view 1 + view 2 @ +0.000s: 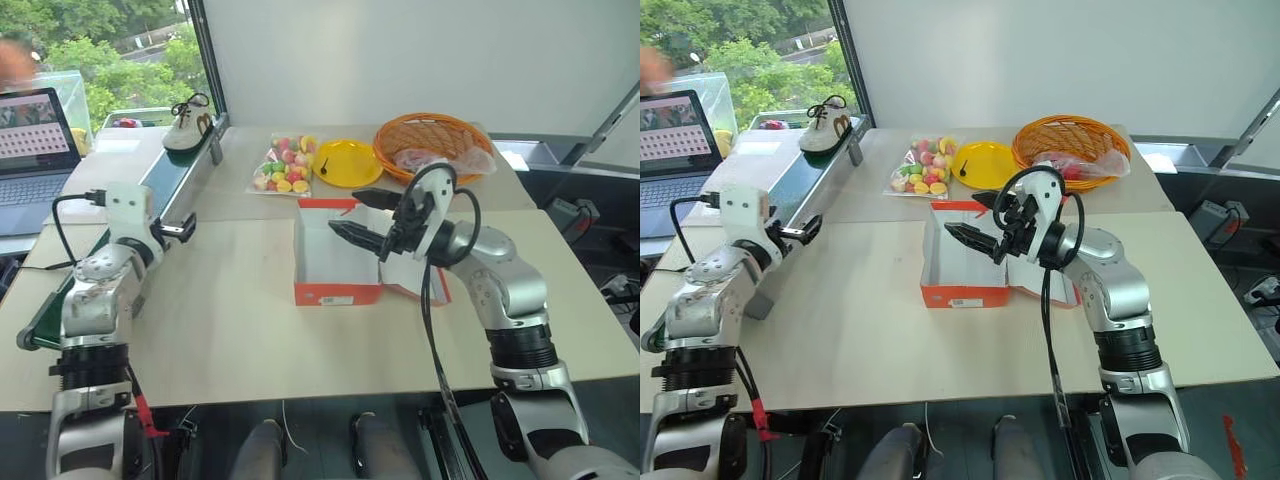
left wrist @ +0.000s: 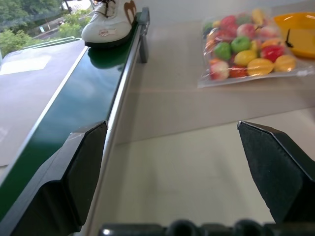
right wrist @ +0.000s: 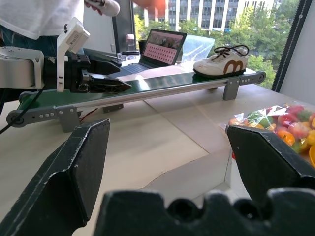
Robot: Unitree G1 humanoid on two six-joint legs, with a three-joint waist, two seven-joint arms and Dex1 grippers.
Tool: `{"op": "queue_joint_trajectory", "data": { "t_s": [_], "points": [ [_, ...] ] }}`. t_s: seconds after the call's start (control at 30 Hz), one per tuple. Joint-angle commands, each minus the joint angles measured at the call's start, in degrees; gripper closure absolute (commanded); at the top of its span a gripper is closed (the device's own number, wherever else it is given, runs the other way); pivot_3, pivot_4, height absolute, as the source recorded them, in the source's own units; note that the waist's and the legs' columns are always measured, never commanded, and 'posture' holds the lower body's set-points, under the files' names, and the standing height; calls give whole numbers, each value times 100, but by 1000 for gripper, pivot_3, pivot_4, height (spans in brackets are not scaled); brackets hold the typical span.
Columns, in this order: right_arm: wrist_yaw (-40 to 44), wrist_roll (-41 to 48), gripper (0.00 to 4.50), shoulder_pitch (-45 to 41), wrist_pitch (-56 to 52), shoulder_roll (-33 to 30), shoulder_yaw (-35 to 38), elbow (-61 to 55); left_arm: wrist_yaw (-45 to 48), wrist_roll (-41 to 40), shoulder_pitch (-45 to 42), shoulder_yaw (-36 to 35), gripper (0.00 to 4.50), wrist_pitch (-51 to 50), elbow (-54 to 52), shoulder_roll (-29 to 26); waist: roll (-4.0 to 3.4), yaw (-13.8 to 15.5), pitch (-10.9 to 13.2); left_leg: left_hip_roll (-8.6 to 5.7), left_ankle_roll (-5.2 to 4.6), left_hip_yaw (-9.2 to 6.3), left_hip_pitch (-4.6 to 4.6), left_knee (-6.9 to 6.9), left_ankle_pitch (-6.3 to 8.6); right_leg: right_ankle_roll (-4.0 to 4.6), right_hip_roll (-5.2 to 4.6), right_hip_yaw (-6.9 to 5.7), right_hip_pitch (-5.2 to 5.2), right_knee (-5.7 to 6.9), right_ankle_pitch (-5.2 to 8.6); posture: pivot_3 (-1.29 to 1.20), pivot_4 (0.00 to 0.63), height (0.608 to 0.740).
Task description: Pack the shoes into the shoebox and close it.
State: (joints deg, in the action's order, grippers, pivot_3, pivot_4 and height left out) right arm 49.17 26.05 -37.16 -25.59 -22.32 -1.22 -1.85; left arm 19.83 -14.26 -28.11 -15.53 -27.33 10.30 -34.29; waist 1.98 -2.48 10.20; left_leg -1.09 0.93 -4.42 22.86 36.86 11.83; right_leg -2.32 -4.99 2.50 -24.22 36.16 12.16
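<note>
- On far end of green conveyor belt (image 1: pixel 150 195), left of and beyond orange-red rectangular cardboard shoebox (image 1: pixel 336 262): one small white sneaker with brown curved side mark and dark laces (image 1: pixel 187 122), upright, toe toward the near end; presumably delivered there for pickup. Second shoe not located.
- Left of shoebox, beside the belt's near stretch: left gripper (image 1: pixel 176 229), black fingers spread wide, nothing between them, aimed level along the belt edge; reads as lining up for the sneaker, well apart from it yet.
- Over shoebox's open top: right gripper (image 1: pixel 983 222), fingers wide apart, empty, pointing leftward across the box; likely waiting to receive or steady.
- Shoebox: lid folded back on the right side, white interior; visible part holds no shoe, floor partly hidden by the right gripper.
- Beyond shoebox: clear bag of coloured toy fruit, round yellow plastic plate (image 1: pixel 347 161), orange woven basket (image 1: pixel 432 141) holding a clear plastic bag, contents unclear.
- Far left of shoebox: open laptop (image 1: pixel 34 145).
</note>
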Motion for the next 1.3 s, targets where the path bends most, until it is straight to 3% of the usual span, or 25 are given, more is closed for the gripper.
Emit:
{"op": "queue_joint_trajectory", "data": {
  "t_s": [0.03,0.27,0.63,0.97,1.3],
  "points": [
    [54,116,83,-246,52,67,17,-147,393,-61,-232,-188,0,551,299,-253,0,4,0,0,0,0,1,0,0,0,0,-1,0,-1,0,0,150,740],
    [40,80,83,-271,25,128,-9,-195,1137,12,-1042,-273,0,1395,2292,-967,0,-2,0,0,0,0,2,0,0,0,0,-5,-4,2,0,0,150,740],
    [57,72,83,-261,46,163,-32,-150,2064,332,-2273,-35,0,2297,4720,-1572,3,-4,0,-3,0,0,4,-1,0,-1,-4,-13,-5,3,0,0,150,740],
    [56,74,83,-208,24,182,-34,-181,2127,511,-2285,-90,0,2545,5690,-1900,3,-21,0,-2,0,1,4,-1,0,-1,-4,-13,-10,9,0,0,150,740],
    [96,66,83,-215,7,168,-55,-167,2335,448,-2090,-130,0,2511,5816,-1995,4,6,-1,-3,0,0,4,1,0,-1,-6,-16,-7,9,0,0,150,740]
  ]
}}
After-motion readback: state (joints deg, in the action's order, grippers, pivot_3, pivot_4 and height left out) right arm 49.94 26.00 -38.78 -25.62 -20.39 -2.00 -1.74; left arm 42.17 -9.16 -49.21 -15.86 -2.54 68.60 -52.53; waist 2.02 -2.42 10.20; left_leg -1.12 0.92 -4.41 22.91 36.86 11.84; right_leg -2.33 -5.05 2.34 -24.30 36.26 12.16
